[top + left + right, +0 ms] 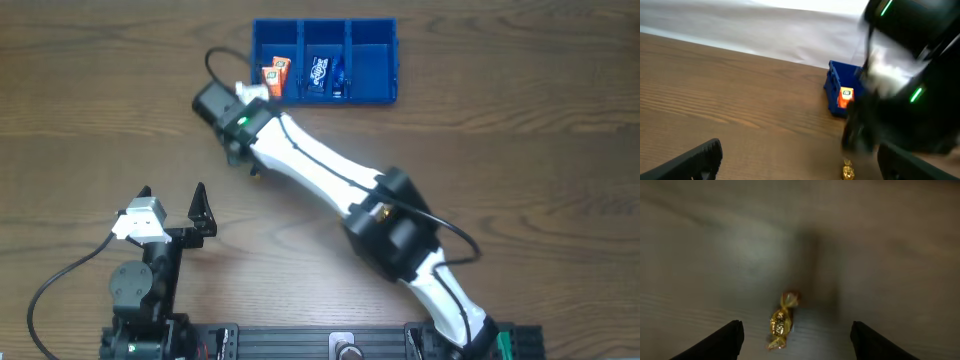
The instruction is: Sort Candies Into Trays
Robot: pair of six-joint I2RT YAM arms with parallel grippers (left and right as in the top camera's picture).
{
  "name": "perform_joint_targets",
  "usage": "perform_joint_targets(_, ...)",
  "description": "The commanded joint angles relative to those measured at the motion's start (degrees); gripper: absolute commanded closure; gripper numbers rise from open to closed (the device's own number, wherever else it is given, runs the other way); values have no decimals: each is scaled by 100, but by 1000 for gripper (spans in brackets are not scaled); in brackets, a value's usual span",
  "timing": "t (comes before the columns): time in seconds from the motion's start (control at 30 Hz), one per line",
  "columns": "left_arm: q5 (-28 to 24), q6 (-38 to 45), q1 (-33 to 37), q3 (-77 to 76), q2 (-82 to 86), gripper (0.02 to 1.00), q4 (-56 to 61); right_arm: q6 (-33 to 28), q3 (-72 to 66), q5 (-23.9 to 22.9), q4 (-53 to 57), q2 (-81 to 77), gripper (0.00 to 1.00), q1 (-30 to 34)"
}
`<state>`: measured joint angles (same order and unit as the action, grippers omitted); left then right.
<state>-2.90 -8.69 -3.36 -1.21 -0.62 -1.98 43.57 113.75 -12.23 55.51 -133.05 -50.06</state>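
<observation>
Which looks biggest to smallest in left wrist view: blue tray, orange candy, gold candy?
1. blue tray, only partly visible.
2=. orange candy and gold candy look alike; the gold one is nearer the camera, so no ranking.

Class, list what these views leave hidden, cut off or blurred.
Gold candy: top view, hidden beneath the right arm; left wrist view, cut by the bottom edge.
Blue tray: left wrist view, mostly behind the blurred right arm.
Print on orange candy: top view, too small.

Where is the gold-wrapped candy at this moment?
In the right wrist view the gold candy lies on the wooden table between the open fingers of the right claw, touching neither.
</observation>
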Motion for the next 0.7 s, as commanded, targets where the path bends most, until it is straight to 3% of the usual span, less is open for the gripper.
perform_joint_targets(0.03,33,96,37,94,28,20,-240,496,-31,225,-26,-363,297,-94)
perform_joint_targets(0.53,35,96,39,94,28,20,-240,748,-35,330,-153,-610,437,-11)
perform_joint_targets(0.7,35,96,37,94,28,20,-240,748,-35,332,-181,-649,627,-13)
